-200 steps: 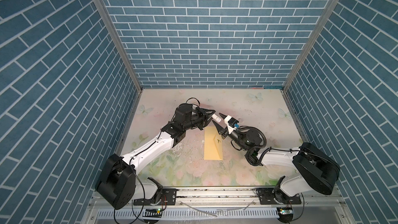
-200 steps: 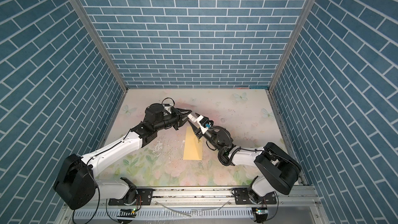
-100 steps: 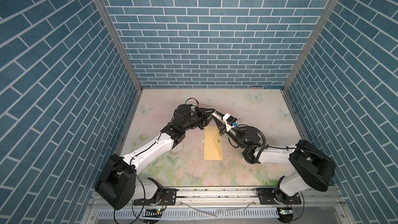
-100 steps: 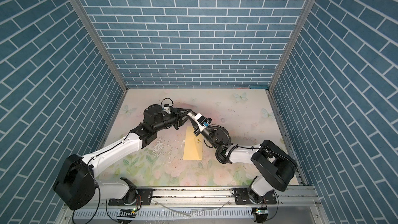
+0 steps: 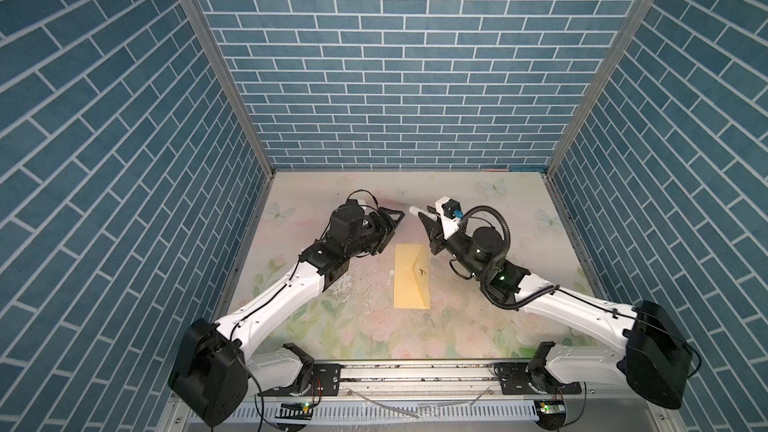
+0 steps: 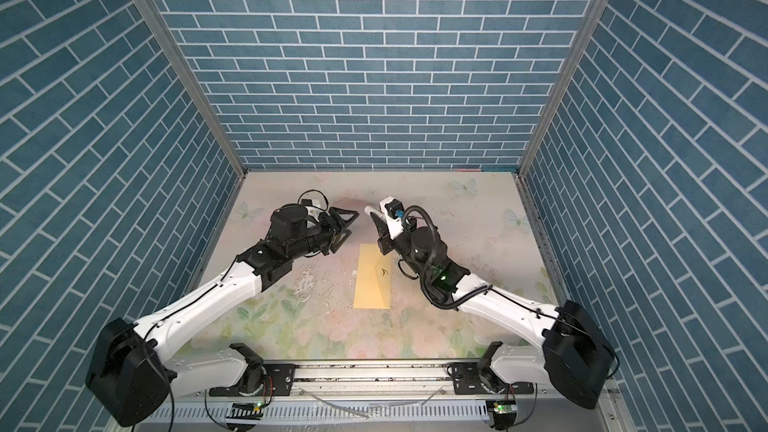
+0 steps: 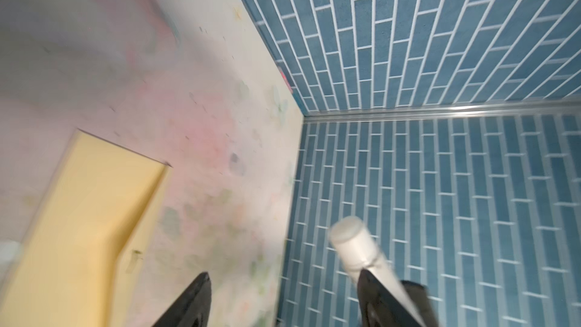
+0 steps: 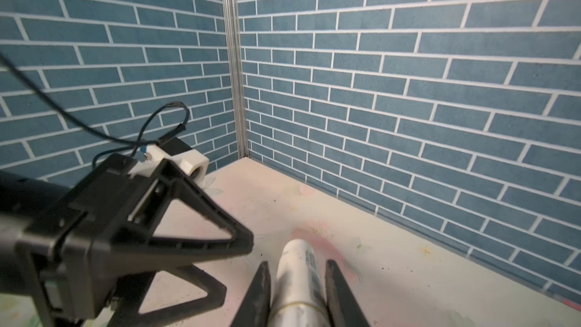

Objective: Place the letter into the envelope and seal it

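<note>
Lying flat near the middle of the floral desk (image 5: 478, 326), the envelope (image 5: 409, 280) (image 6: 372, 280) runs lengthwise toward the back wall, and both top views show its triangular flap folded over the body with the small dark squiggle mark on it; whether the flap is stuck down cannot be told. Both arms reach over the desk just beyond the envelope's far end, their tips close together and above the surface. The right gripper (image 5: 423, 219) (image 8: 297, 264) has its jaws closed narrowly on a white glue stick (image 5: 417, 211) (image 8: 298, 278), which points out past the fingertips toward the left arm. The left gripper (image 5: 395, 227) (image 7: 283, 275) faces it with jaws spread wide and nothing between them. In the left wrist view the glue stick (image 7: 355, 243) shows right beside one dark finger, outside the gap, though contact cannot be judged through the blur. The same view shows the envelope (image 7: 78, 215) off to the side of the jaws, apart from them. A patch of pale flecks (image 5: 353, 284) marks the desk just left of the envelope in both top views.
</note>
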{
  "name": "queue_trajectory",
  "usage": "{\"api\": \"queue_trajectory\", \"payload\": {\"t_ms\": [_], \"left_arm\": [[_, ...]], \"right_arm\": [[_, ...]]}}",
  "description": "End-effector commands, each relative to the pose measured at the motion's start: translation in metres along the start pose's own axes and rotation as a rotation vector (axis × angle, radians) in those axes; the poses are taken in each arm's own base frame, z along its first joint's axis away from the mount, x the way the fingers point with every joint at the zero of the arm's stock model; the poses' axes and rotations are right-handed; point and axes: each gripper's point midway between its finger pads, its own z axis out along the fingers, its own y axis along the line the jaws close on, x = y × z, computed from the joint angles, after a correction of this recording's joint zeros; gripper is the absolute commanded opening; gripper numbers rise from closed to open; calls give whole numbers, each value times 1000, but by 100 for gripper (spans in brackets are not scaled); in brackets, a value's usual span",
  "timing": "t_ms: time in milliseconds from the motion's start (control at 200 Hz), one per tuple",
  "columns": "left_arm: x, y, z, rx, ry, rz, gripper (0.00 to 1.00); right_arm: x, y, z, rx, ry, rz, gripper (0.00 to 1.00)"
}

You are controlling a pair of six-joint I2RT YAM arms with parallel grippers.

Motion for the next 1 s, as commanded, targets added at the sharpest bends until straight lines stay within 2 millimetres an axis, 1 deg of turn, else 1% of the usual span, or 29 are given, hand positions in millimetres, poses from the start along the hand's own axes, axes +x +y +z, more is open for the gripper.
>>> {"api": "queue_trajectory", "payload": {"t_ms": [0, 35, 130, 190, 275, 360, 485, 560, 640, 750, 855, 995], "left_arm": [[-3, 48, -6, -203, -16, 175, 75], [0, 53, -3, -209, -4, 172, 73], [7, 74, 9, -249, 27, 146, 60], [9, 83, 16, -266, 40, 139, 51], [12, 95, 27, -289, 57, 137, 39], [14, 104, 38, -299, 77, 129, 29], [18, 118, 58, -304, 118, 93, 13], [20, 123, 70, -294, 138, 76, 7], [23, 127, 81, -283, 158, 73, 3], [25, 132, 94, -278, 174, 40, 0], [29, 140, 106, -284, 197, 28, 0], [34, 152, 117, -295, 219, 5, 0]], "right_arm": [[69, 1, -18, 4, 387, 68, 0], [78, 3, -21, -3, 445, 86, 0], [98, 12, -23, -31, 578, 143, 0], [109, 19, -22, -46, 636, 181, 0], [122, 28, -19, -70, 687, 231, 0], [135, 32, -17, -66, 733, 247, 0], [146, 38, -12, -63, 767, 253, 0], [153, 42, -9, -68, 789, 261, 0], [161, 48, -5, -75, 808, 263, 0], [170, 48, 0, -60, 825, 261, 0], [173, 52, 6, -62, 827, 263, 0], [182, 51, 12, -41, 840, 251, 0]]}}
